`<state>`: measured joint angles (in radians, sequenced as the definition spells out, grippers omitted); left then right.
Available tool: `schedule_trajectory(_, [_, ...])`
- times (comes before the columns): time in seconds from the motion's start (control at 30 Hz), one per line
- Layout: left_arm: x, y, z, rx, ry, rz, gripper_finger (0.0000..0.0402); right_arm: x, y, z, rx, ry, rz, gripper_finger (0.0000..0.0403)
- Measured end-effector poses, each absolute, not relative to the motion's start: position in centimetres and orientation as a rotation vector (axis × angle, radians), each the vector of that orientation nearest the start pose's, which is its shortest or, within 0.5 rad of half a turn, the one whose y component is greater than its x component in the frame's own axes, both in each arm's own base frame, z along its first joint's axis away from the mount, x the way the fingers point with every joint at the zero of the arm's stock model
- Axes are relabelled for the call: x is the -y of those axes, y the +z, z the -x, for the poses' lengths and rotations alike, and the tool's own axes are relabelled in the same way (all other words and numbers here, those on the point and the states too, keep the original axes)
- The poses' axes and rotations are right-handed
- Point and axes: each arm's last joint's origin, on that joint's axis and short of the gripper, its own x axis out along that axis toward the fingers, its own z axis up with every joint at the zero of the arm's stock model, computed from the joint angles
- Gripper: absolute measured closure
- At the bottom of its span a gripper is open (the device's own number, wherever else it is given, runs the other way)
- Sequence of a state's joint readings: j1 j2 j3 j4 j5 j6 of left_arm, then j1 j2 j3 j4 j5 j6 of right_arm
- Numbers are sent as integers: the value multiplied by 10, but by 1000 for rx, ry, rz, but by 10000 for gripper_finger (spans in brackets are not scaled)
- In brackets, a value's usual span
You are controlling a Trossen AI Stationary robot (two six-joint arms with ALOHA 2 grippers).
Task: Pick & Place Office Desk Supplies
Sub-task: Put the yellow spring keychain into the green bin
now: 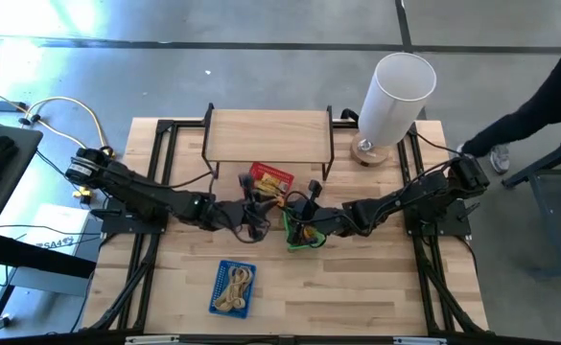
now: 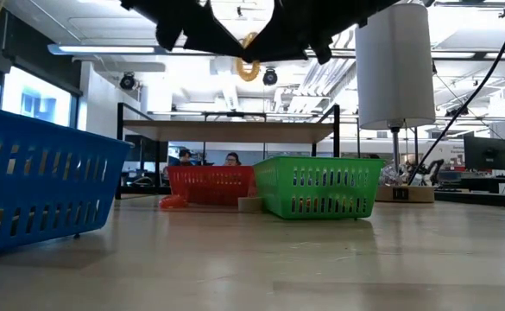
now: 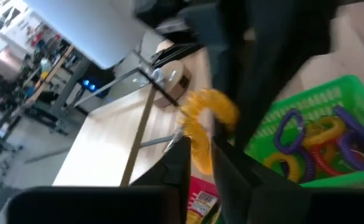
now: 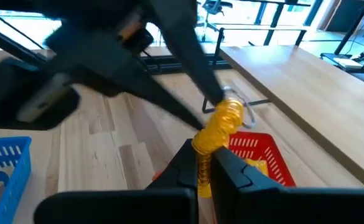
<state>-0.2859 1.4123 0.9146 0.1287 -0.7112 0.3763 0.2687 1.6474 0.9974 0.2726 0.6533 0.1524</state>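
the pale wooden table [image 1: 357,287] fills the middle of a grey concrete floor, its planks running under both dark arms, which meet near its centre. beyond the far edge the low view shows an open workshop with ceiling lights, desks and two seated people, small and indistinct. a person's dark sleeve and leg cross the top right corner of the high view.

a wooden shelf [image 1: 267,136] on a black frame stands past the fingertips, with a tall white cylinder [image 1: 395,94] to its right. the green basket [image 1: 302,236] sits directly under the right gripper [image 4: 205,163], the red basket [image 1: 269,180] just beyond the two grippers, and the blue basket [image 1: 233,287] well apart on the near side.

a yellow coiled loop [image 4: 218,127] hangs in the air between the arms. the right gripper's fingers are pressed together on its lower end. the left gripper [image 3: 198,163] also has the coil between its fingers, which stand slightly apart around it.

purple, yellow and red loops [image 3: 318,140] lie in the green basket; the blue basket's tan bands [image 1: 234,282] are hard to make out. in the low view the grippers are cut off by the frame's top.
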Motion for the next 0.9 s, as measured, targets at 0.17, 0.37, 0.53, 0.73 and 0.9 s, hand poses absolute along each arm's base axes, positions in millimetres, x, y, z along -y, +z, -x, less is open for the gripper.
schedule_trajectory(0.17, [74,268,-297,-401,332,-565,307,-78,230,-346,-339,-404,31,398])
schedule_trajectory(0.37, [75,264,-295,-433,332,-571,285,-91,221,-334,-467,-367,83,398])
schedule_trajectory(0.53, [73,264,-294,-453,407,-577,284,-99,218,-319,-582,-334,-45,398])
schedule_trajectory(0.73, [70,255,-291,-504,401,-448,285,-99,202,-307,-789,-311,-243,398])
schedule_trajectory(0.9, [67,250,-290,-546,323,-355,286,-97,192,-310,-835,-315,-300,398])
